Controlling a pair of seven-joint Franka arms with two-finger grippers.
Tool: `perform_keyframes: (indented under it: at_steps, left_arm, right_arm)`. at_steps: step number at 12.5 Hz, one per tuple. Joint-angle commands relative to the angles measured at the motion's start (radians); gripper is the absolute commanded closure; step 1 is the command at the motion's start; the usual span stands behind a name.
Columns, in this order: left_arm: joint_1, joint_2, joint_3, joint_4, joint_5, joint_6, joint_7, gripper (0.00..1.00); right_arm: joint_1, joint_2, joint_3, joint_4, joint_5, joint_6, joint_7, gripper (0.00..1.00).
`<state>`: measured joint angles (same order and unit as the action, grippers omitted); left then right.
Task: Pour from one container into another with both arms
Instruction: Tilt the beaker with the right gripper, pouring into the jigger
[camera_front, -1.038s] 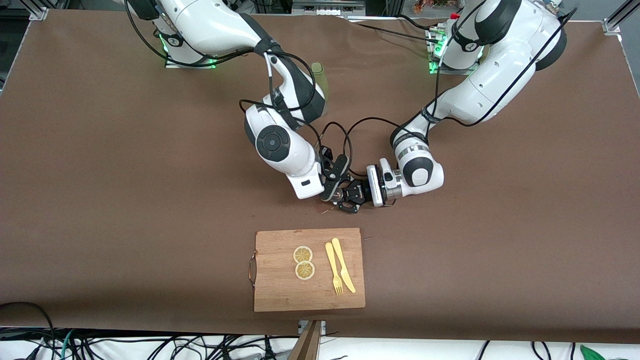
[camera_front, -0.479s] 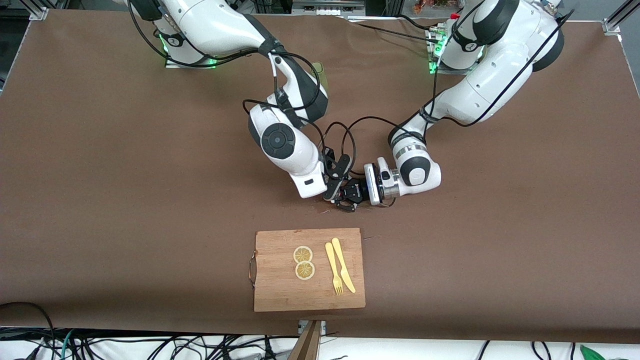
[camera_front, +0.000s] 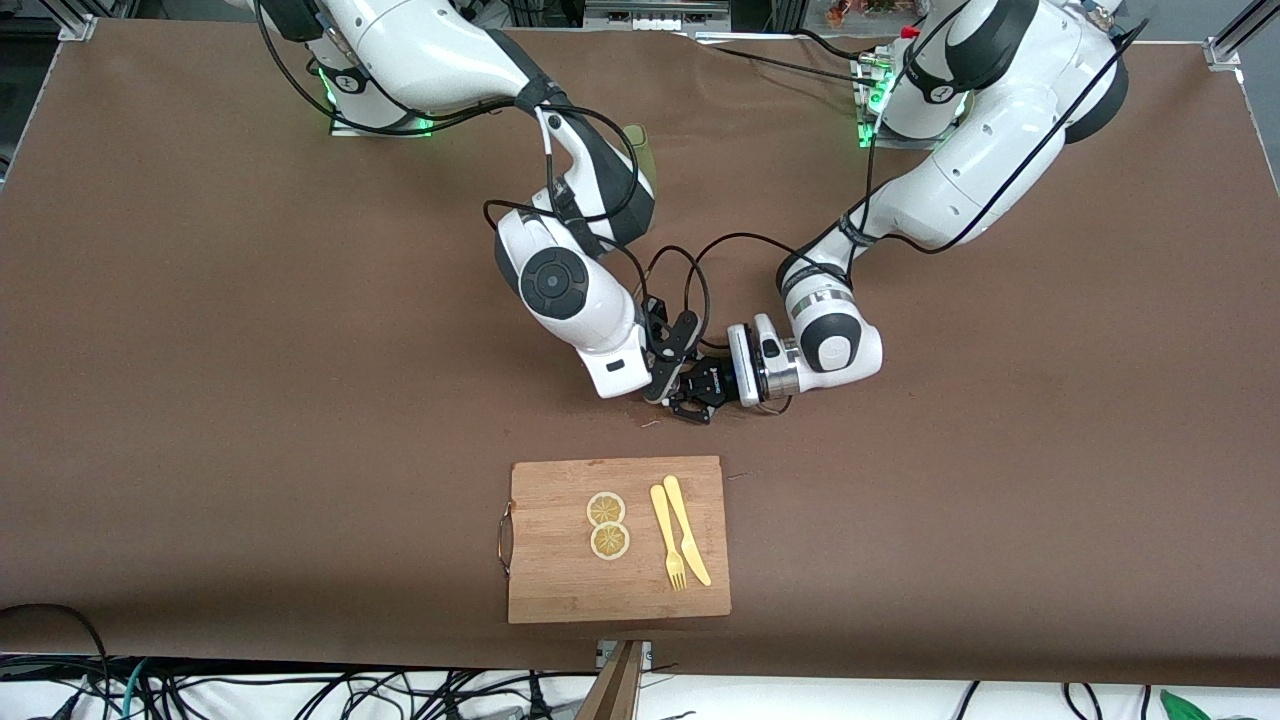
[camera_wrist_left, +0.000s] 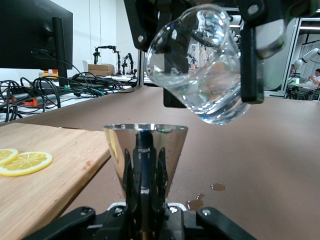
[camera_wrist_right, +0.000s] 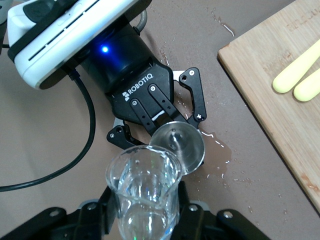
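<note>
My left gripper (camera_wrist_left: 144, 165) is shut on a small steel cone-shaped cup (camera_wrist_left: 145, 145), held upright just above the table. My right gripper (camera_wrist_right: 144, 212) is shut on a clear glass (camera_wrist_right: 145, 187) with water in it. In the left wrist view the glass (camera_wrist_left: 200, 65) hangs tilted over the steel cup, its rim leaning past the cup's mouth. The right wrist view shows the steel cup (camera_wrist_right: 181, 144) just under the glass rim. In the front view both grippers meet mid-table: the left gripper (camera_front: 703, 385) beside the right gripper (camera_front: 668, 372).
Small puddles (camera_wrist_left: 217, 186) lie on the brown table under the cups. A wooden cutting board (camera_front: 560, 580) lies nearer the front camera, with two lemon slices (camera_front: 607, 525) and a yellow fork and knife (camera_front: 680, 530). An olive cup (camera_front: 640, 150) stands near the right arm's forearm.
The left gripper with the steel cup has shifted slightly toward the right arm's end, closing in under the glass. The right wrist has edged a little toward it.
</note>
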<state>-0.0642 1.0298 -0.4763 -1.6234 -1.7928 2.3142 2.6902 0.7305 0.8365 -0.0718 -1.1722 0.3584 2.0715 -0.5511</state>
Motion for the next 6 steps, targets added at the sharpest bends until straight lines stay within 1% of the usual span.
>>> perform_keyframes:
  at_steps: [1, 6]
  left_arm:
    - [-0.006, 0.015, 0.001, 0.022, -0.031, 0.004, 0.045, 1.00]
    - [-0.006, 0.013, -0.001, 0.025, -0.034, 0.002, 0.045, 1.00]
  right_arm:
    - [0.004, 0.001, 0.000, 0.011, -0.018, 0.001, 0.020, 0.82]
    - [0.006, 0.001, 0.000, 0.011, -0.042, -0.004, 0.020, 0.82]
